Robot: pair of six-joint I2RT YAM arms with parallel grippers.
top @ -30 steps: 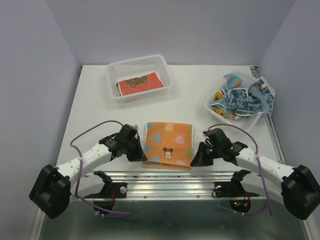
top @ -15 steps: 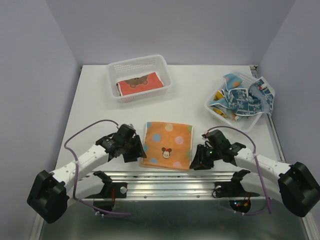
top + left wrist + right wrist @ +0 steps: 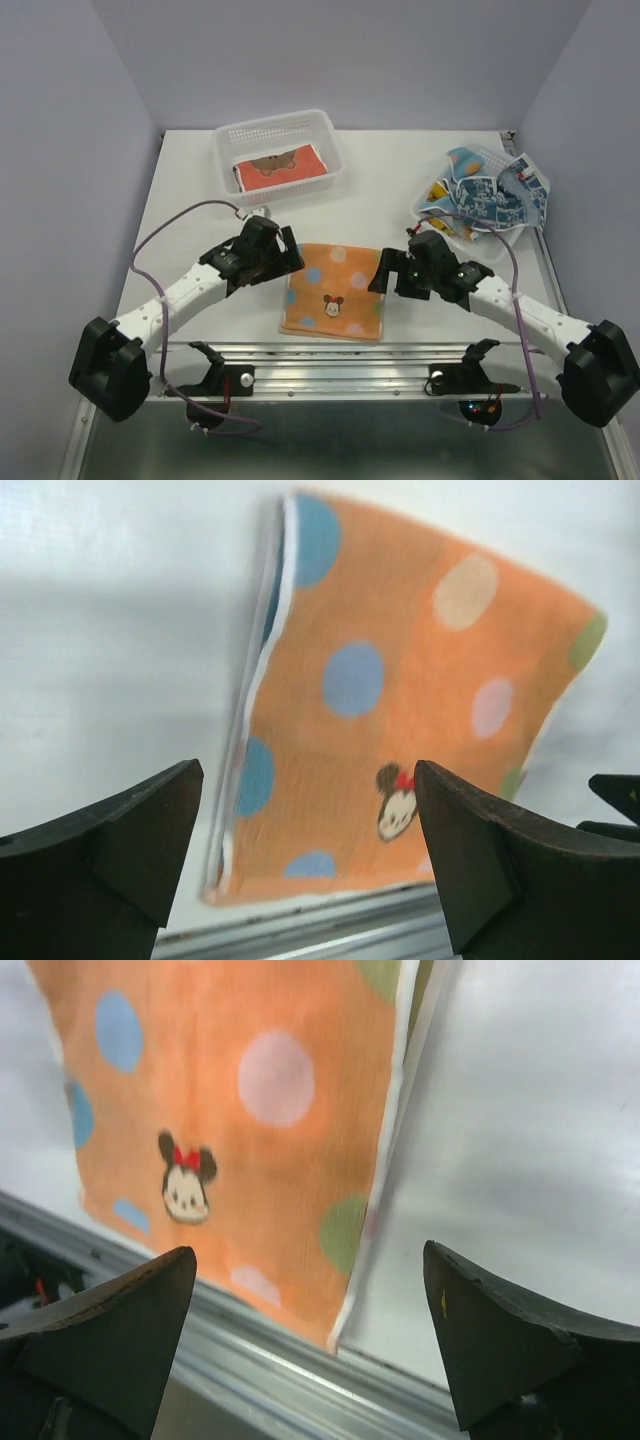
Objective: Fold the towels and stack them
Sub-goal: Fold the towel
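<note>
From above, the orange dotted towel (image 3: 335, 290) is seen lying flat at the middle of the desk's (image 3: 190, 200) near edge. It is flanked by the left claw (image 3: 288, 262) and the right claw (image 3: 384, 272), both spread wide and grasping nothing. In the left wrist view, doubled layers are shown along the towel's side edge. In the right wrist view, the opposite hem is likewise layered. For a clean next fold, both layers are best pinched together and the corners matched.

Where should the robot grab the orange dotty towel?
The orange towel lies flat and folded, with stacked layers showing along both sides. So it is probably best to pinch its side edges, one arm per side, coming down from above.
</note>
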